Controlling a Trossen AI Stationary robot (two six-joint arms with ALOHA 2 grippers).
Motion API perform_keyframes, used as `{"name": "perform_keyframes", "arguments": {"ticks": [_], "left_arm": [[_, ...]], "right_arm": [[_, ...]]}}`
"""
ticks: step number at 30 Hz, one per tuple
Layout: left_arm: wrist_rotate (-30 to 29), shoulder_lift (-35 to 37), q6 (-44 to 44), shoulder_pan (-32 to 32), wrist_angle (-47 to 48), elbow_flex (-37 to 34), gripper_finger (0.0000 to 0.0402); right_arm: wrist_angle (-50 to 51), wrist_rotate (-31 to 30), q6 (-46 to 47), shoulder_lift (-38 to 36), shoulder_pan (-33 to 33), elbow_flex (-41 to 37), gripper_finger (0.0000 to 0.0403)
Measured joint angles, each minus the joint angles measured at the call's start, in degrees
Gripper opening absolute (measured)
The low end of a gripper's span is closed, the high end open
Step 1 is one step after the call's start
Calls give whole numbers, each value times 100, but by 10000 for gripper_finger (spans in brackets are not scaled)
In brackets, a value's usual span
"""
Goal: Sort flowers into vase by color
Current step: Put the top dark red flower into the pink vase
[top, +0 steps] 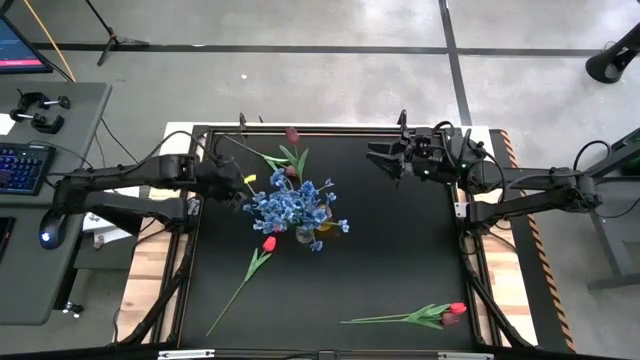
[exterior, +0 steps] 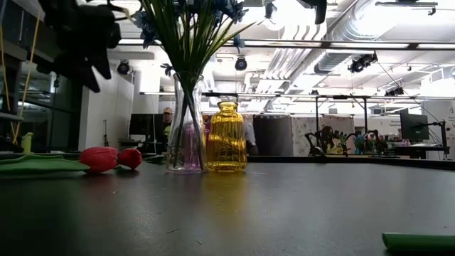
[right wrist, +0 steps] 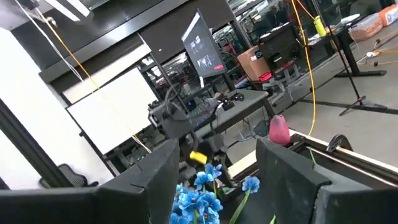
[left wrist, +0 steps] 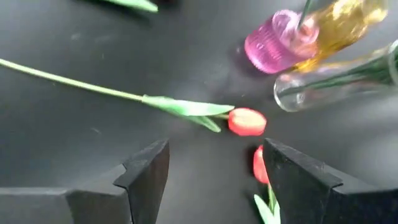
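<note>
Blue flowers (top: 290, 205) stand by their stems in a clear vase (exterior: 185, 135) at the table's middle. Beside it stand a yellow vase (exterior: 226, 139) and a pink vase (left wrist: 277, 43). Dark maroon tulips (top: 292, 135) lean out toward the far edge. Two red tulip heads (left wrist: 247, 121) (left wrist: 260, 163) lie on the table near the vases, one on a long stem (top: 235, 295). Another red tulip (top: 455, 312) lies near the front right. My left gripper (left wrist: 214, 180) hangs open above the table, left of the vases, tipped down toward the red heads. My right gripper (top: 380, 160) is raised and roughly level, open and holding nothing.
A raised frame (top: 330, 128) rims the dark tabletop. A desk with a keyboard (top: 20, 165) stands left of the table. The end of a green tulip stem lies close to the low camera at the front right.
</note>
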State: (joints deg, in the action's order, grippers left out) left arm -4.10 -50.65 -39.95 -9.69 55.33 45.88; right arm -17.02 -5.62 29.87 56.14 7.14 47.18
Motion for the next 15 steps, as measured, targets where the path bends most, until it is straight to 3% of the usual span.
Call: {"name": "perform_keyframes", "arguments": {"ticks": [5,8,11,15], "left_arm": [[-539,-7,-139,251,-382,-422,246],[-926,-84,72,-86,-851,-433,243],[-493,-493,933,-925,-1016,-146,231],[192,-1670,2337,-2117,-958,426,209]], "right_arm": [[-5,-195,423,1,-2,0,204],[-44,-409,564,4,-1,1,204],[-39,-624,577,18,-2,0,204],[-26,-661,575,73,-1,0,204]]}}
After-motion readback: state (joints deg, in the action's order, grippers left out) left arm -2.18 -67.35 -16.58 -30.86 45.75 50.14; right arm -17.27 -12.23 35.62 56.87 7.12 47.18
